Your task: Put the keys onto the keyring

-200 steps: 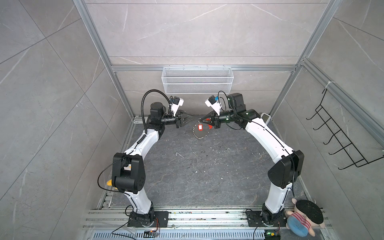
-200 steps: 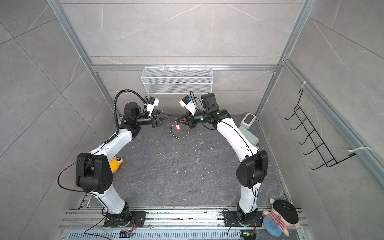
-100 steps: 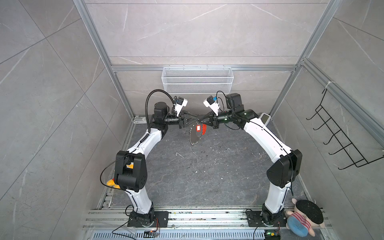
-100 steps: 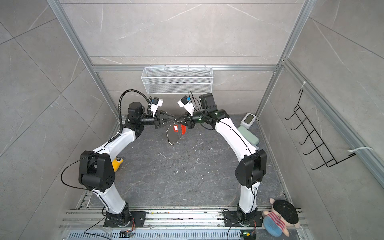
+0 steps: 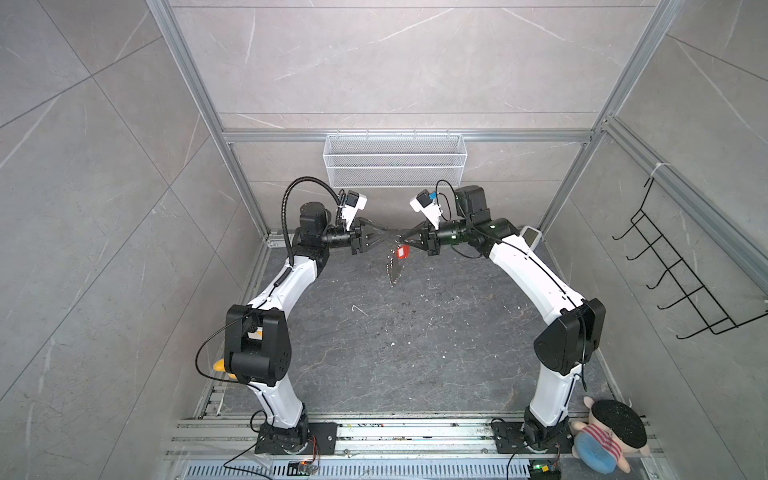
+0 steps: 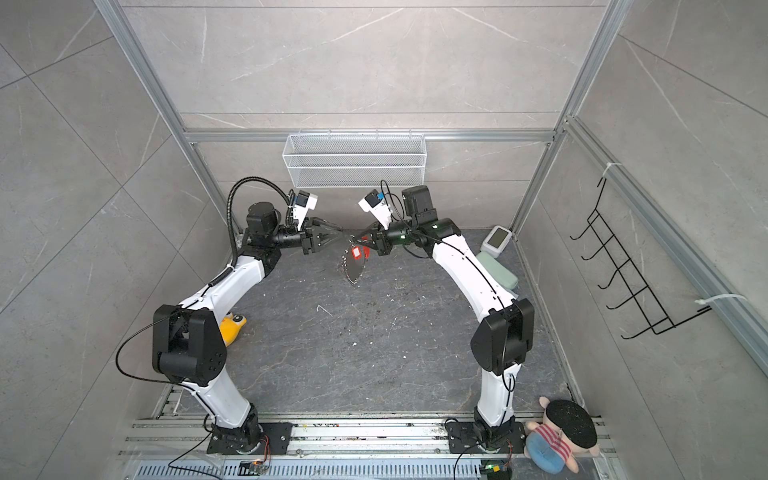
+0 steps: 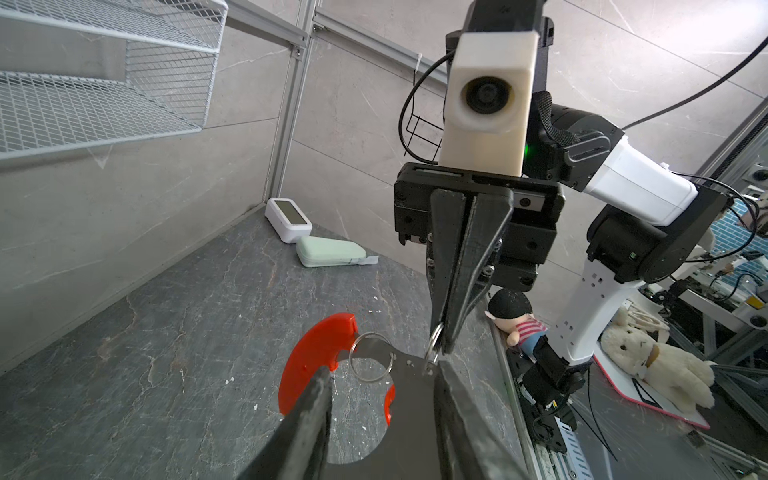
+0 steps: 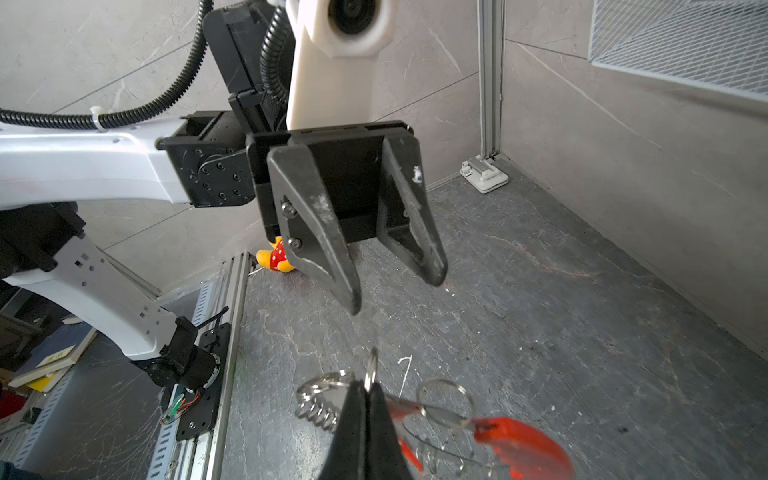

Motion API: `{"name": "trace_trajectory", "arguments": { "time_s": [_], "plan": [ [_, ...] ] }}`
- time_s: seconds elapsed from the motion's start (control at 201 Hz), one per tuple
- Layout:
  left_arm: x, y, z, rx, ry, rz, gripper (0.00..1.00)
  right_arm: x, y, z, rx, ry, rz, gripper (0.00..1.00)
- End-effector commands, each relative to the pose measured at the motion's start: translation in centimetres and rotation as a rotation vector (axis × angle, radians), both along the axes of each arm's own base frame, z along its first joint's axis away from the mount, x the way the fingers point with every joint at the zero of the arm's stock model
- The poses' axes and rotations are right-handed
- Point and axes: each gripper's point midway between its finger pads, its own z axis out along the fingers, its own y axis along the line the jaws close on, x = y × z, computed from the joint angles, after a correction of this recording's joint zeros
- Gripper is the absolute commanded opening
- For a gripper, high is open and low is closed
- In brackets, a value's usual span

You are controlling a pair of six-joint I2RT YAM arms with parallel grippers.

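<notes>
Mid-frame: R gripper (image 5: 400, 239) pinched tight on a small loop of the keyring (image 5: 392, 270), which hangs below it, red key tag (image 5: 402, 252) at its top. L gripper (image 5: 381, 235) just left, jaws partway apart, empty. Next: ease L in slow, R holding steady. Upper centre, wire basket (image 5: 395, 166): looks empty.

Grey keyring (image 5: 392, 274), red-tagged keys (image 5: 402, 252), midair

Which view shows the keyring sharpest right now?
Left wrist view: keyring crisp where the right tool pinches a loop. Right wrist view: loops slightly soft, partly cut off by the picture's edge. Both top views: evenly lit, keyring tiny and edge-on.
</notes>
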Motion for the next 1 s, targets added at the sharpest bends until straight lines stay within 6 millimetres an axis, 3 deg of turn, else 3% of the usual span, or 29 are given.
{"name": "trace_trajectory", "arguments": {
  "time_s": [0.0,0.139,0.523,0.717,0.807,0.887,0.991],
  "plan": [
    [-2.3,-0.6,2.3,-0.018,-0.067,-0.071,0.41,-0.1,0.7,1.2,0.047,-0.015,0.036,0.0],
    [-2.7,-1.2,2.1,-0.018,-0.054,-0.097,0.4,-0.3,1.1,1.2,0.047,-0.007,0.05,0.0],
    [-2.6,-1.5,1.8,-0.019,-0.008,-0.129,0.27,-0.3,1.1,1.9,0.065,-0.019,0.048,0.0],
    [-2.3,-1.5,1.7,-0.018,0.013,-0.121,0.26,-0.3,1.4,2.5,0.086,-0.018,0.053,0.0],
    [-2.3,-1.6,1.7,-0.019,0.017,-0.124,0.16,-0.3,1.6,2.5,0.089,-0.016,0.056,0.0],
    [-2.1,-1.7,1.7,-0.02,0.035,-0.123,0.0,-0.5,1.8,2.5,0.088,-0.011,0.06,0.0],
    [-1.7,-1.9,1.8,-0.022,0.056,-0.1,0.0,-0.8,2.1,2.3,0.087,-0.004,0.068,0.0]
  ]
}}
